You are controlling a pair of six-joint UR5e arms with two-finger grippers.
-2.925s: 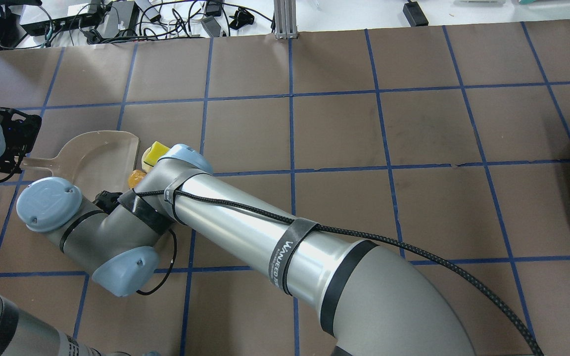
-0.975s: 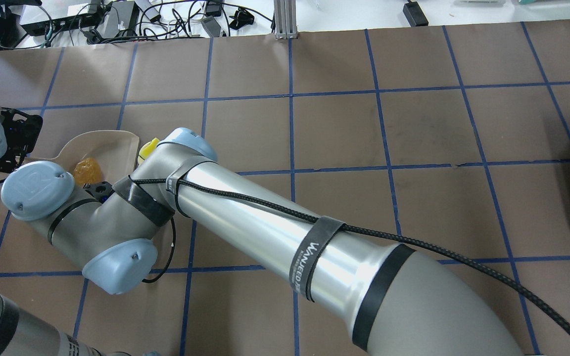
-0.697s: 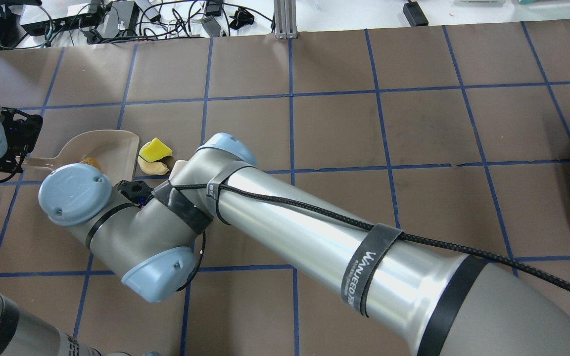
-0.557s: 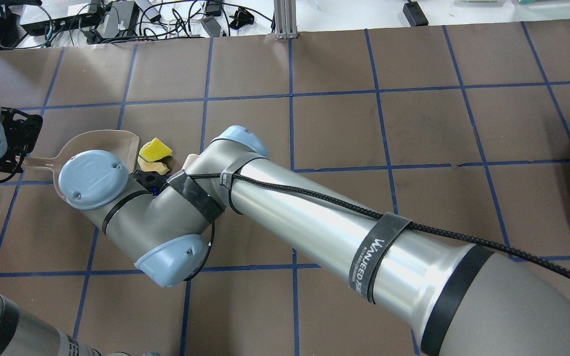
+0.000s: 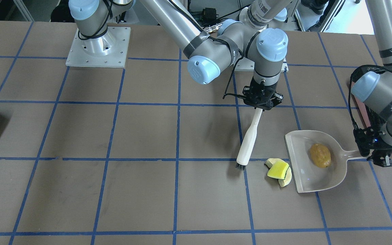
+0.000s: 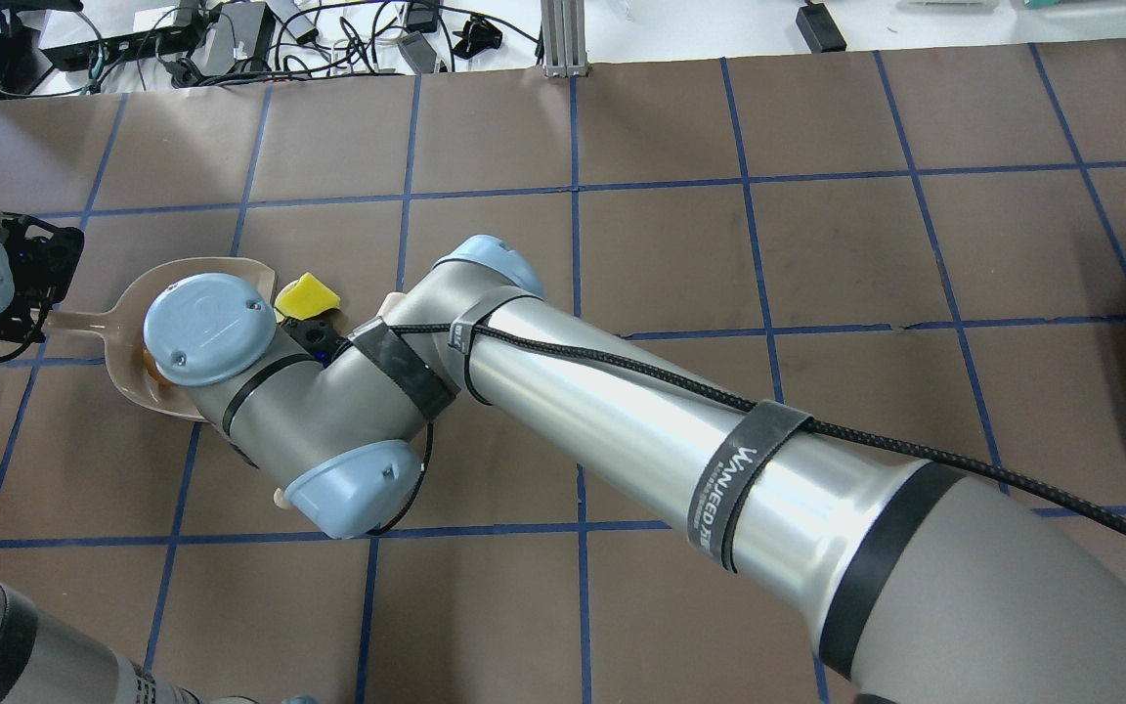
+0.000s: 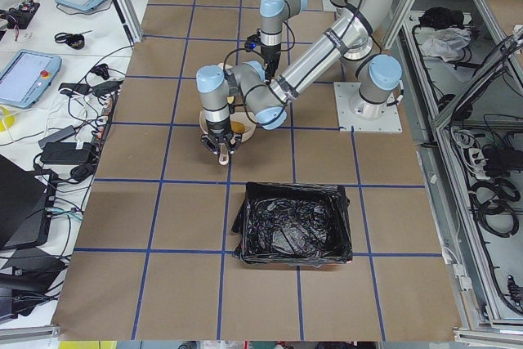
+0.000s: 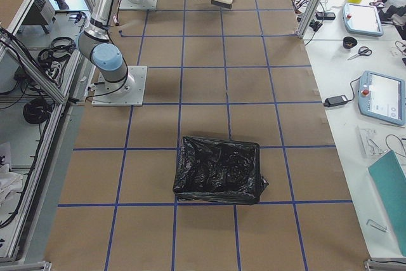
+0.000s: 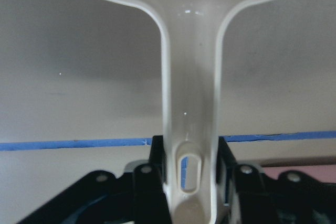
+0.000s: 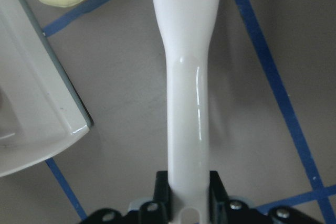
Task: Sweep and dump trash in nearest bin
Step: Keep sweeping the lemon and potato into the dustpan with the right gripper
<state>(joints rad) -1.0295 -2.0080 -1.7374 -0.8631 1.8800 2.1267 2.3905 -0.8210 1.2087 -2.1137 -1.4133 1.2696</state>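
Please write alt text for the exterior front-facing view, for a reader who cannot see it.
The right pincer holds a white brush whose bristles are near yellow squash wedges lying on the table just outside a white dustpan. The left pincer holds the dustpan's handle; a golden-brown lump sits inside the pan.

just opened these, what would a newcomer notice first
The right pincer, shut on a white brush, holds the bristles low beside the yellow-green wedges, which lie just outside the open lip of the dustpan. That dustpan, gripped by its handle in the left pincer, carries the golden-brown lump.
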